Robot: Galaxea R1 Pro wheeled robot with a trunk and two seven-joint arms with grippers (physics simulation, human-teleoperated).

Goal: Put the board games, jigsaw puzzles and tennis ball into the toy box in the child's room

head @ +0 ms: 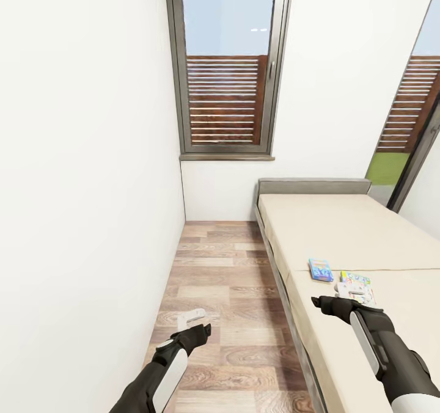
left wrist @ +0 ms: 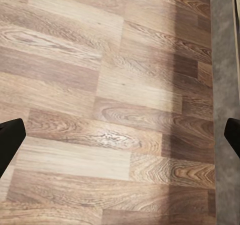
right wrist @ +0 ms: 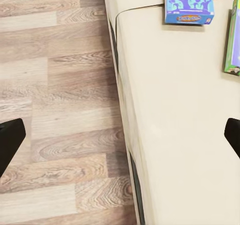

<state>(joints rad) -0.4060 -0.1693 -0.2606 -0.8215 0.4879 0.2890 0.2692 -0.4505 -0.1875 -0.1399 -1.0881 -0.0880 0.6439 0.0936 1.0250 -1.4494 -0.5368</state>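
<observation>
Games on the bed, both grippers apart

Bed (head: 342, 230) fills the right of the head frame; at lower right lie the blue board game (head: 321, 269) and, just beside it, the green-white game box (head: 357, 283). Right gripper (head: 326, 303) hovers near them, jaws spread. Left gripper (head: 197, 326), lower left over the wood floor (head: 214, 266), is likewise apart.
</observation>
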